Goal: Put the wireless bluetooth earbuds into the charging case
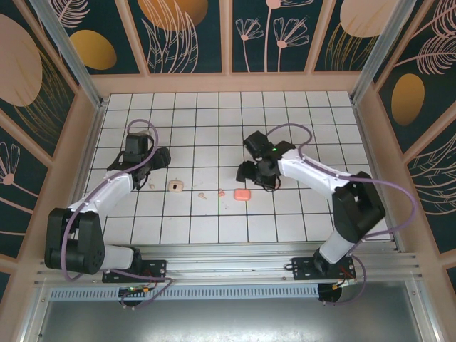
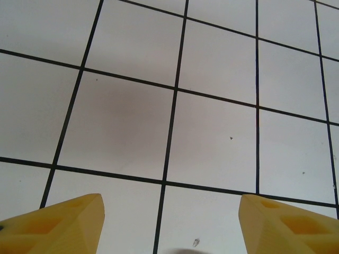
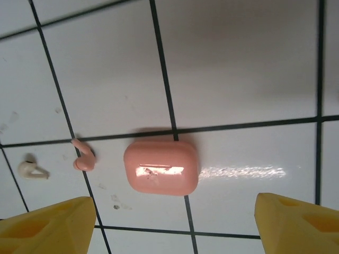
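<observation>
The charging case (image 3: 161, 168), a salmon-pink rounded block with its lid shut, lies flat on the white tiled floor; in the top view the case (image 1: 242, 193) is near the middle. A pink earbud (image 3: 83, 159) lies just left of it, and a paler earbud (image 3: 32, 170) further left. From above, the pink earbud (image 1: 221, 192) and the pale one (image 1: 203, 194) lie in a row left of the case. My right gripper (image 3: 175, 233) hovers over the case, open, nothing between its yellow fingers (image 3: 299, 225). My left gripper (image 2: 172, 227) is open over bare tiles, far left of the case (image 1: 144, 178).
A small beige square object with a dark centre (image 1: 174, 187) lies between the left gripper and the earbuds. Wooden walls (image 1: 228, 82) enclose the tiled floor on three sides. An aluminium rail (image 1: 228, 253) runs along the near edge by the arm bases.
</observation>
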